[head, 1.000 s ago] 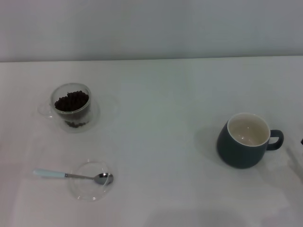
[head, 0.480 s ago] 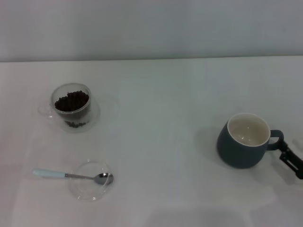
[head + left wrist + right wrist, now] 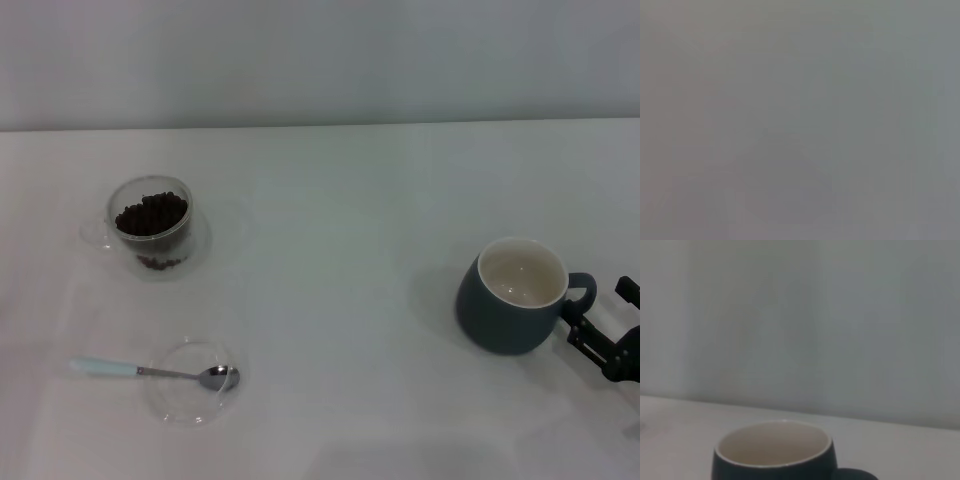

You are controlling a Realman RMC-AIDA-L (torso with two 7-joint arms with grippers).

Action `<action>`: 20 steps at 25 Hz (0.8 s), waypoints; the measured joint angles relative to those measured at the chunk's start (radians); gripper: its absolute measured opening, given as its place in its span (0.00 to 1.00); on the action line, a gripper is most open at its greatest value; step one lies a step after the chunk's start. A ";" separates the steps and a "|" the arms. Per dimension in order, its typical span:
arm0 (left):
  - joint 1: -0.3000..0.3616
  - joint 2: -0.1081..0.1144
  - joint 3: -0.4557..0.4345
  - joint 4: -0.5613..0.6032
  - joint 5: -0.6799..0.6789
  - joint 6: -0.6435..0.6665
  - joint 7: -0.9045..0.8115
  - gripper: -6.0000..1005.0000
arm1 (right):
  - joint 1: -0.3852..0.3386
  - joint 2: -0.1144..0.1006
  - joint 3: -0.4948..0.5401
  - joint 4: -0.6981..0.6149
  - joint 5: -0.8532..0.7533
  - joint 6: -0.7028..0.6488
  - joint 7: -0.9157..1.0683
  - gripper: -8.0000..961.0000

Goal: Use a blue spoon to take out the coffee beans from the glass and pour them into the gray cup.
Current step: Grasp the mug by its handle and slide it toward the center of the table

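Soft, even light falls on the pale worktop (image 3: pixel 340 300); the gray cup (image 3: pixel 508 310) throws a faint shadow to its left; the left wrist view is blank grey, perhaps wholly out of focus.

No lettering, label, brand mark or number can be read anywhere in these views. The gray cup (image 3: pixel 510 297) just beside the right gripper (image 3: pixel 600 327) has plain unmarked sides, and the glass (image 3: pixel 150 225) and the blue spoon (image 3: pixel 155 372), well apart from that gripper, carry no print either. The left wrist view shows no sign at all.
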 joint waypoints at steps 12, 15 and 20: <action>0.000 -0.001 -0.001 0.000 -0.002 -0.010 0.017 0.87 | 0.026 0.003 0.007 -0.003 0.003 0.057 -0.024 0.75; 0.002 -0.002 -0.002 0.000 0.001 -0.010 0.017 0.87 | 0.027 0.003 0.009 -0.008 0.007 0.066 -0.024 0.75; 0.004 -0.003 -0.001 0.000 0.002 -0.010 0.017 0.87 | 0.034 0.003 0.010 -0.025 0.014 0.102 -0.046 0.74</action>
